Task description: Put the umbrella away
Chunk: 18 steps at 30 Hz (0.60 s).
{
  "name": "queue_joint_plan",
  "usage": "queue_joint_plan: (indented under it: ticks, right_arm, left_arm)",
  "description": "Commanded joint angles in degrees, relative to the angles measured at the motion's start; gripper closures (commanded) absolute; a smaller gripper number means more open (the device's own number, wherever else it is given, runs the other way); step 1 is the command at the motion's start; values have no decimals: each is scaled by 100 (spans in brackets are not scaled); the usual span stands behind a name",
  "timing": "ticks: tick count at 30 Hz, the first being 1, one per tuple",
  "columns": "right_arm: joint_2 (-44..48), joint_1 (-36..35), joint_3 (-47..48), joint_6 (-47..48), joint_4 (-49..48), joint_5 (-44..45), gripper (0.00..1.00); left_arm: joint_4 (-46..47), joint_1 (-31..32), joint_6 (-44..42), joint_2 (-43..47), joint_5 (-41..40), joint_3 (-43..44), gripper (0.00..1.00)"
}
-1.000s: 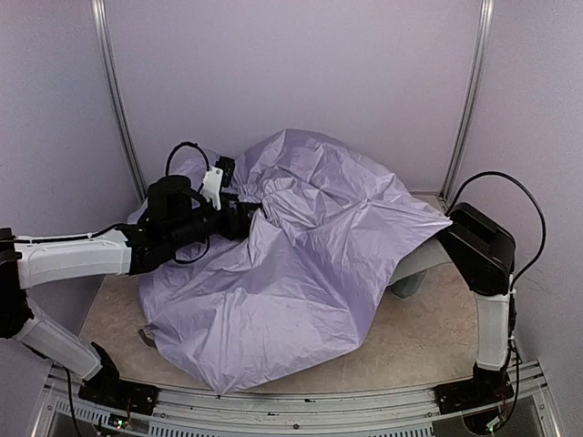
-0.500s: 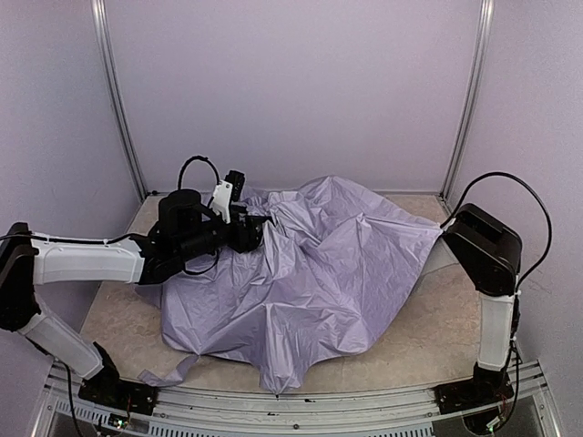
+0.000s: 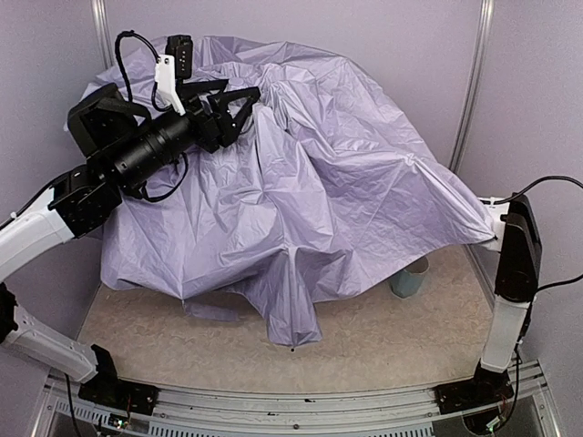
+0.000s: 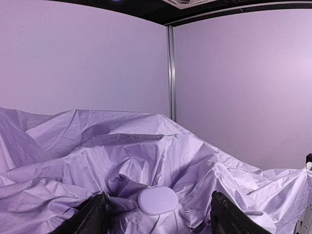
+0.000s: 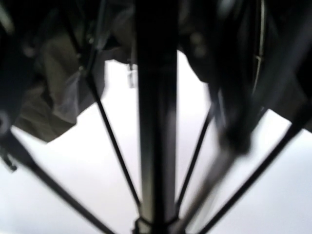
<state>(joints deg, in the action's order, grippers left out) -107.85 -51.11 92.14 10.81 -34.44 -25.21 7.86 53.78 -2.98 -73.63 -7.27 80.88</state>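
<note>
The umbrella [image 3: 328, 200] hangs in the air as a wide pale lavender canopy over most of the table. My left gripper [image 3: 239, 102] is raised high at the back left. In the left wrist view its black fingers [image 4: 92, 219] stand open at the bunched canopy top on both sides of the round lavender cap [image 4: 157, 200]. My right arm [image 3: 515, 246] reaches under the canopy's right edge, and its gripper is hidden there. The right wrist view is blurred. It shows the black shaft [image 5: 156, 122] rising from the bottom middle, thin ribs [image 5: 112, 141] and black lining [image 5: 48, 97].
A light blue cup [image 3: 410, 279] stands on the table [image 3: 392, 355] under the canopy's right edge. Lavender walls with metal posts [image 3: 469, 100] close in the back and both sides. The canopy hides the back of the table.
Both arms have risen. The canopy lay crumpled on the table and now hangs spread high above it. My left gripper went up and to the back left with the canopy top.
</note>
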Motion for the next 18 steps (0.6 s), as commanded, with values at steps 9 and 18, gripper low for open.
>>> queue_joint_plan:
  ticks: [9, 18]
  right_arm:
    - [-1247, -335, -2165, -667, -977, 305, 100]
    - [-1641, -327, -2439, -863, -850, 602, 100]
  left_arm:
    - [-764, -406, 525, -899, 1529, -3116, 27]
    - [155, -567, 1269, -2287, 1899, -3876, 36]
